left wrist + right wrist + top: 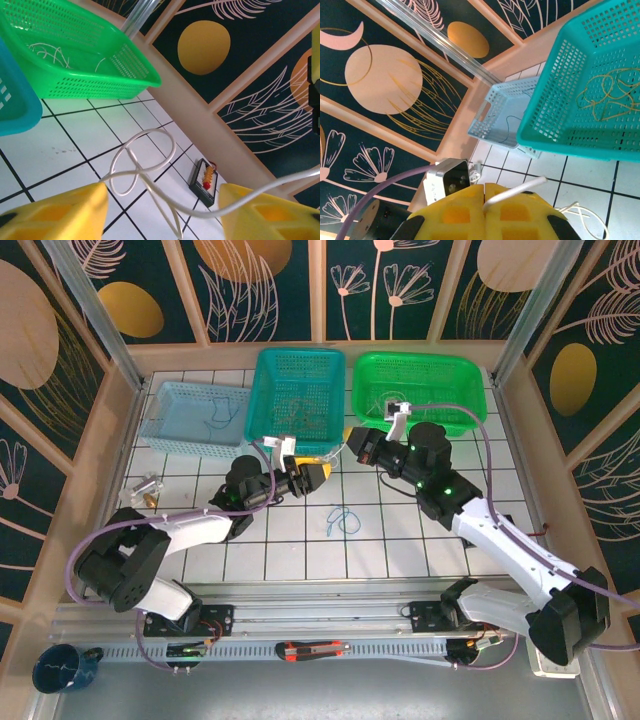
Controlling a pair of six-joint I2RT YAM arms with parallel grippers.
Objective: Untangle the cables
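- Left gripper [312, 476] sits just in front of the teal basket [262, 390]. In the left wrist view its yellow fingers [65, 212] stand apart, and a white cable [155, 131] loops across the gap. The jaws are not closed on the cable.
- Light blue basket [165, 430], left of the teal basket, holds one thin blue cable [218, 420].
- Teal basket holds brownish-yellow cables [605, 95], loosely curled and lying free on its floor.
- Loose blue cable [342, 522] lies on the tiled table [400, 540], well in front of the teal basket. It is a small looped bunch, and I cannot tell whether it has more than one strand.
- Right gripper [484, 189] is just right of the teal basket's front corner. Its fingers are pressed together on one end of the white cable, which juts out from between the pads.
- Green basket [470, 370], right of the teal basket, holds whitish cables [50, 50].
- Progress, as a judgement: mostly done, with each colour in its own basket. The white cable has yet to be freed of its crossing loop and placed, probably in the green basket. The bunch on the tiles is not yet sorted either.
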